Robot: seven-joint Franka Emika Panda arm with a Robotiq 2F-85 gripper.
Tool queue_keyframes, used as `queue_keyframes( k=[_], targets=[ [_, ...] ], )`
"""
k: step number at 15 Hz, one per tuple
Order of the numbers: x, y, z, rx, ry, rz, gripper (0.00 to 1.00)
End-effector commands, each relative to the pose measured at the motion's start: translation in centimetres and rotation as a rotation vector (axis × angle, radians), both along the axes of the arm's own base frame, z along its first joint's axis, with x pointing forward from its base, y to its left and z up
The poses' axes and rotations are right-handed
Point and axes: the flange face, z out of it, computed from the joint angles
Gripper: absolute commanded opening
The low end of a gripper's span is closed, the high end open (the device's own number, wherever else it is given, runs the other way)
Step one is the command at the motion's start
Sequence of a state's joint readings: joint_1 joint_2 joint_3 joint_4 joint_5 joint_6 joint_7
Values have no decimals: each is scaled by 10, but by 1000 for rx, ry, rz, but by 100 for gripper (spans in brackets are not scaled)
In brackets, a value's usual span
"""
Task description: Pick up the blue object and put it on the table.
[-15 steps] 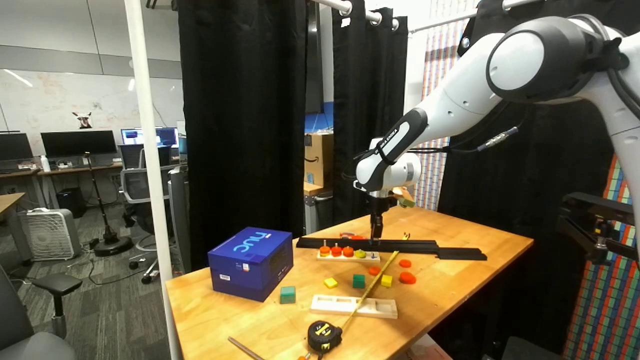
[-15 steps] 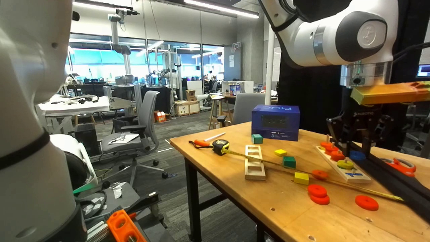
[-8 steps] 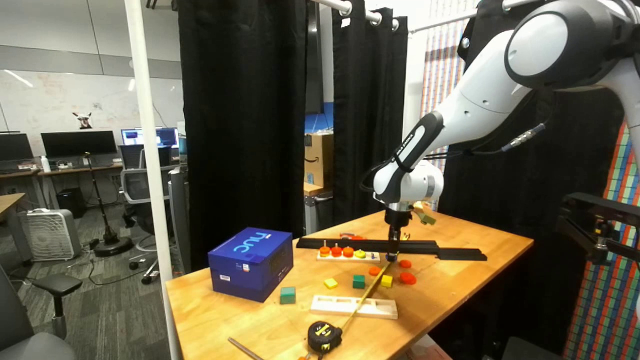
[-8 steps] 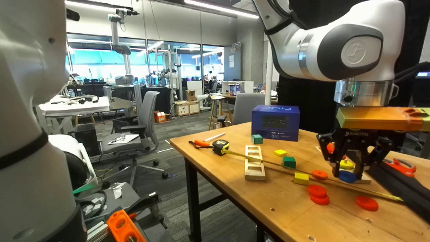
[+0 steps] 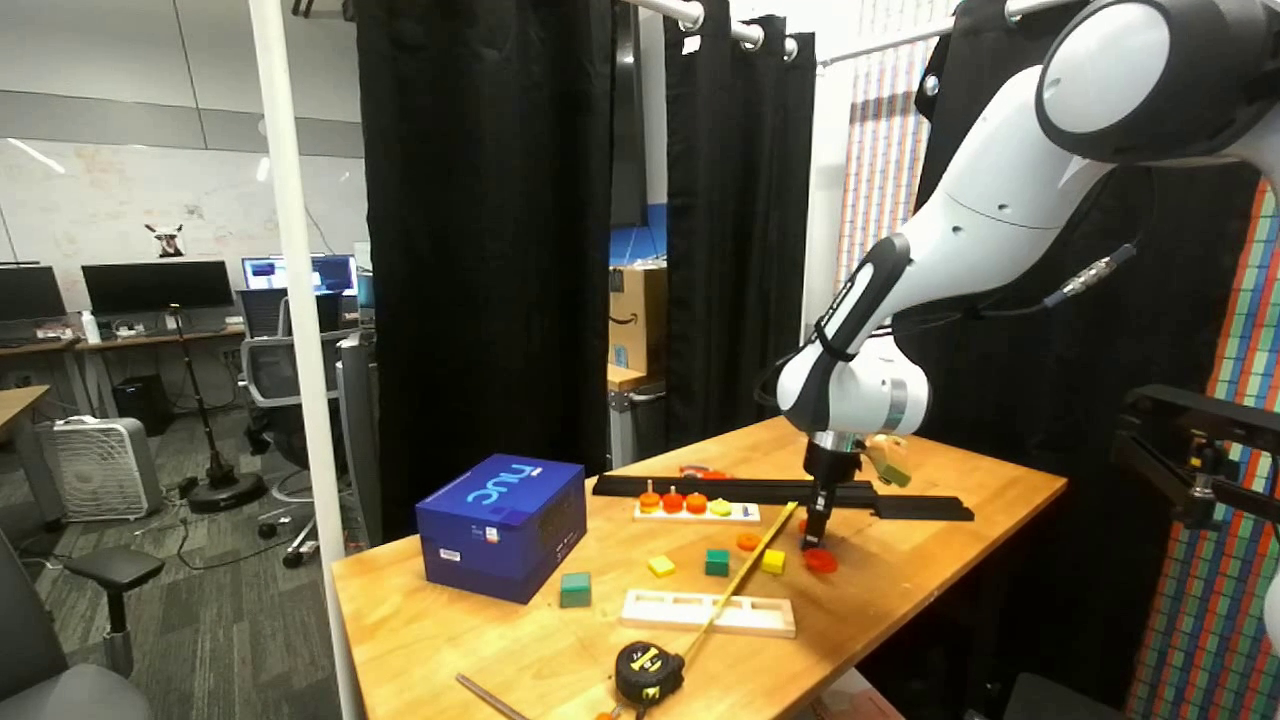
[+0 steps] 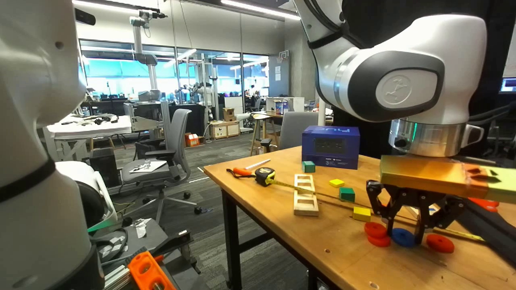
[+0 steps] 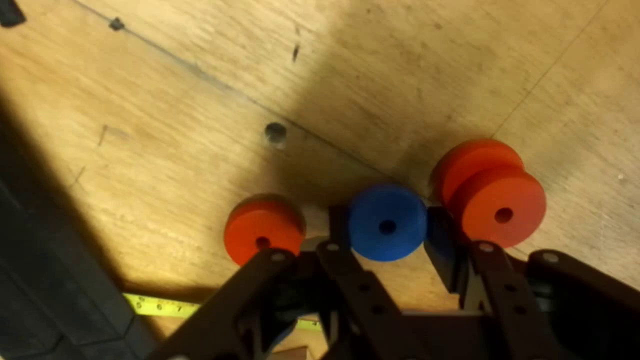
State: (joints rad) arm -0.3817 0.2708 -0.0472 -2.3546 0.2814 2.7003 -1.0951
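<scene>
your round blue disc (image 7: 387, 207), its small hole facing up, is low over or on the light-brown wooden table (image 6: 363, 257); you can't tell which.

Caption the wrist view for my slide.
Tool grips a blue disc; on the wooden table, a red disc and an overlapping red pair flank it.
</scene>
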Motion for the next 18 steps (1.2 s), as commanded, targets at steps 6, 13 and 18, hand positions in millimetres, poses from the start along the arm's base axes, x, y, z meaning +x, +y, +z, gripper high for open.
queue_keyframes(
  k=[6, 13, 18],
  targets=[
    [-37, -4, 8, 5, -59, -68, 22],
    [-45, -8, 6, 20, -52, -93, 68],
    [-51, -10, 7, 19, -27, -111, 98]
  ],
)
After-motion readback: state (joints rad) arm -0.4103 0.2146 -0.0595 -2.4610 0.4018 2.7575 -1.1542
